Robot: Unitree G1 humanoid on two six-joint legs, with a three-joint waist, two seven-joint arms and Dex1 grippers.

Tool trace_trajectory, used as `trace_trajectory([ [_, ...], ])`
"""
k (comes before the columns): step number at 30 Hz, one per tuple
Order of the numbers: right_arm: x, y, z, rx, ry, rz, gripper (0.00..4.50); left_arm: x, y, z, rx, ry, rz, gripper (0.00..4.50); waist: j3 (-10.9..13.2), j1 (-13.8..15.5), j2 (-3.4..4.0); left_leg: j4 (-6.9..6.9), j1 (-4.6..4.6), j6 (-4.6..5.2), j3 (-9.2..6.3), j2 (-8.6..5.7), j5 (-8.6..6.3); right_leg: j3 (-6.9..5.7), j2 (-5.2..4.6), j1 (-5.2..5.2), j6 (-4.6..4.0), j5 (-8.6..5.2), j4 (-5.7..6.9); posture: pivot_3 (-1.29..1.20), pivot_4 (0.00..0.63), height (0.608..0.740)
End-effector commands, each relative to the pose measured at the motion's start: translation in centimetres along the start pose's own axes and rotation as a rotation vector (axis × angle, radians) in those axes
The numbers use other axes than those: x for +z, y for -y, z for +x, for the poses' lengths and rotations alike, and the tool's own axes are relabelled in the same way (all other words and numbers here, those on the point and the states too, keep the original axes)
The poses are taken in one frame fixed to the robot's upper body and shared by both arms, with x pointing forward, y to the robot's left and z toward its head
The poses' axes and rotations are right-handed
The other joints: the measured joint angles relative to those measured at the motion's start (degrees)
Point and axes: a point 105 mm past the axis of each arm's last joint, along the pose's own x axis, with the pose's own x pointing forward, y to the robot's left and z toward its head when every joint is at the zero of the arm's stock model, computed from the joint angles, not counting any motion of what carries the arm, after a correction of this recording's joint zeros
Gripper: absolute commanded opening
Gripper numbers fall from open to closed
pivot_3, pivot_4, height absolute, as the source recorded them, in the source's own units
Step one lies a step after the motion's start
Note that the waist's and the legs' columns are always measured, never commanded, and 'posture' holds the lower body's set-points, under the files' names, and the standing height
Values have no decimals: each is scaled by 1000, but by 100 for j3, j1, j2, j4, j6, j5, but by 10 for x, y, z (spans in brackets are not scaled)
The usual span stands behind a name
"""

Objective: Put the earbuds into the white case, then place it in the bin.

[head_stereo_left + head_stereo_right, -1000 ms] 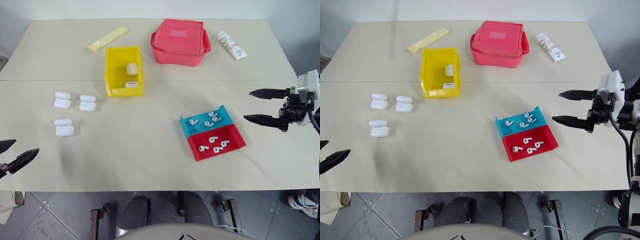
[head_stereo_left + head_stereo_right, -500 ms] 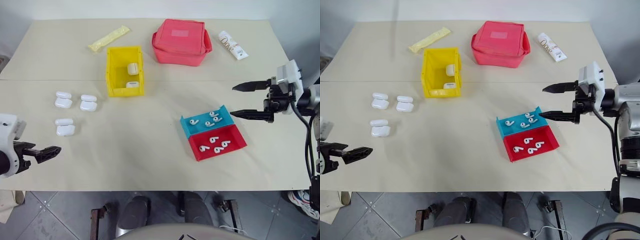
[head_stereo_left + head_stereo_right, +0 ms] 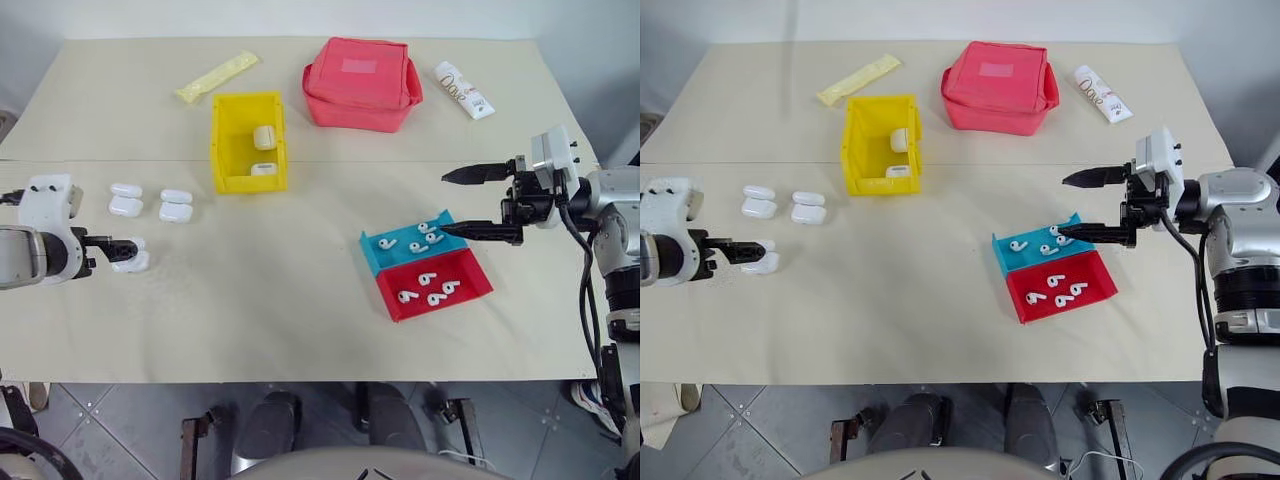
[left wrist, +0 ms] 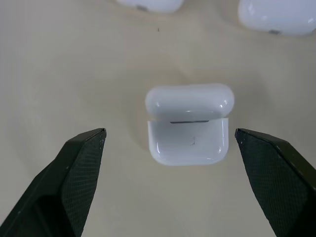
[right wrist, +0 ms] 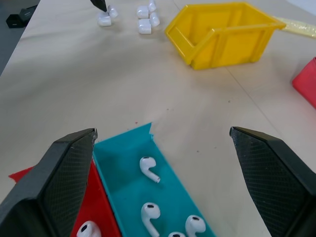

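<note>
At left of frame, our left gripper (image 4: 170, 148) stands wide open and empty, the open white case (image 4: 188, 123) centred between its fingers, long axis spanning them.

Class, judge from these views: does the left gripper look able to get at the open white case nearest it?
Probably yes. The left gripper is open with the white case between its fingers, lid up, and bare table around it; the neighbouring cases lie apart.
</note>
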Motion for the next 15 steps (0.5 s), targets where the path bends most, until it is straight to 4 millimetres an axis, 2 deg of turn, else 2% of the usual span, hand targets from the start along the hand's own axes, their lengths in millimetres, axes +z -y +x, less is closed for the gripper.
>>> trace_trajectory([
  [1, 9, -8, -9, 42, 27, -42, 4500, 5, 5, 2, -13, -21, -11, 4462, 0, -3, 0, 0, 0, 0, 0, 1, 0, 0, 0, 0, 0, 0, 0, 0, 150, 740],
  [15, 5, -13, -9, 19, 33, -32, 4500, -10, 6, 20, -13, -154, -75, 4462, -1, 5, -1, 18, -1, 0, 0, -1, 0, 3, 2, 0, 0, 0, 11, 0, 150, 740],
])
